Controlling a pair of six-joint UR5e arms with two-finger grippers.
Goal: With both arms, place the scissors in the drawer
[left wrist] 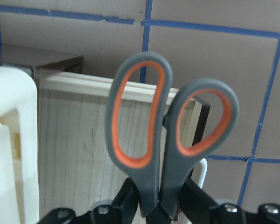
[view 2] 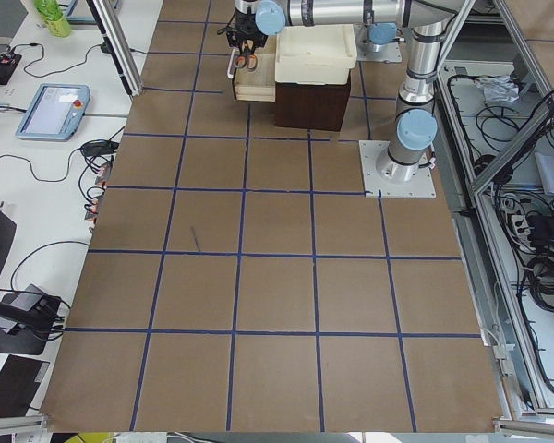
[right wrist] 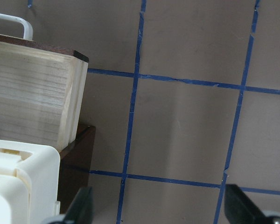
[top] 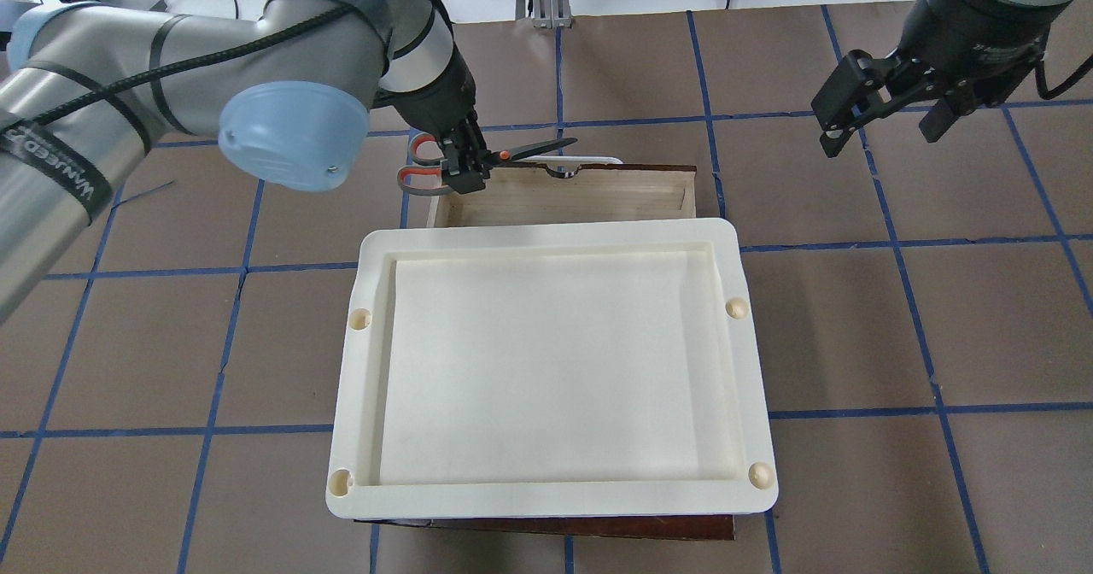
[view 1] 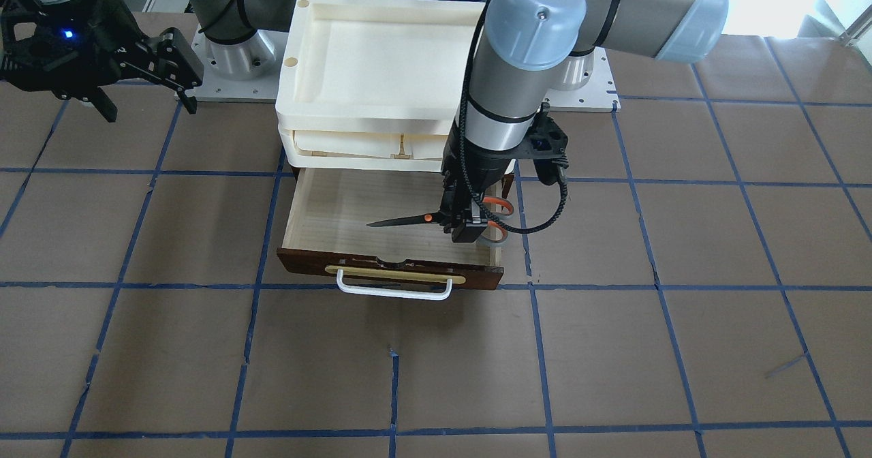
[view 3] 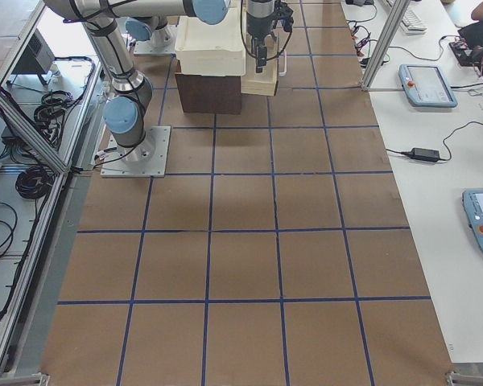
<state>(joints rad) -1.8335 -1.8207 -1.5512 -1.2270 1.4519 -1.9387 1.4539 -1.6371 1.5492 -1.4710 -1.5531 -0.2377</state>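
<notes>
The drawer (view 1: 340,206) is pulled open, showing its pale wood interior and its white bar handle (view 1: 394,292). My left gripper (view 1: 467,230) is shut on the scissors (view 1: 402,221) near the pivot and holds them level above the drawer's side. The blades point across the drawer and the orange-lined handles (view 1: 499,206) stick out past its side wall. In the overhead view the scissors (top: 529,149) hang from the left gripper (top: 465,171) over the drawer (top: 581,202). The left wrist view shows the scissors (left wrist: 154,186) above the drawer's corner. My right gripper (top: 884,125) is open and empty, well off to the side.
Cream plastic stacked trays (view 1: 381,49) sit on the dark cabinet above the drawer. The right wrist view shows the drawer's side wall (right wrist: 32,107) and brown table with blue tape lines (right wrist: 130,121). Both arm bases stand behind the cabinet.
</notes>
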